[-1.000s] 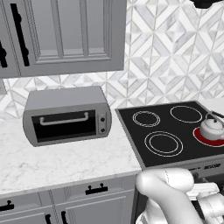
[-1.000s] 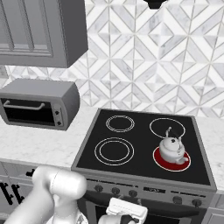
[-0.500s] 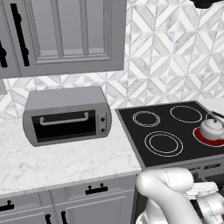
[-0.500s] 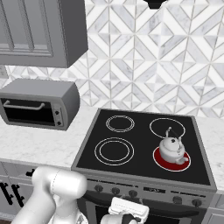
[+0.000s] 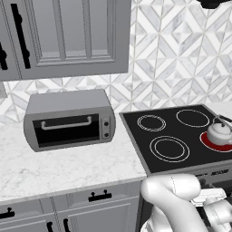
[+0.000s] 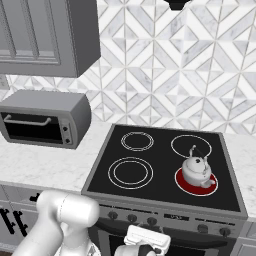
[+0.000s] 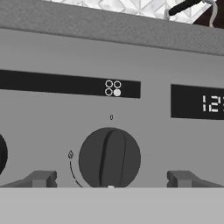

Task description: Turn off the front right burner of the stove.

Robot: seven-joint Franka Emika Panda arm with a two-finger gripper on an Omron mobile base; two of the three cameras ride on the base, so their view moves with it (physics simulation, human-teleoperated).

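A dark knob [image 7: 109,157] on the stove [image 6: 165,172] sits between the open jaws, untouched; front right burner [image 6: 196,181] glows red.

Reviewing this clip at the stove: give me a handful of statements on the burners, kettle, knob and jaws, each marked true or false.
1. The front right burner glows red. True.
2. A kettle stands on the front left burner. False: it stands on the lit front right burner; the front left burner is bare and unlit.
3. In the hand view, the gripper has its jaws spread to either side of a dark knob. True.
4. The jaws are already clamped on the knob. False: there is a clear gap between each fingertip and the knob.
5. The toaster oven sits on the stove. False: it sits on the marble counter beside the stove.
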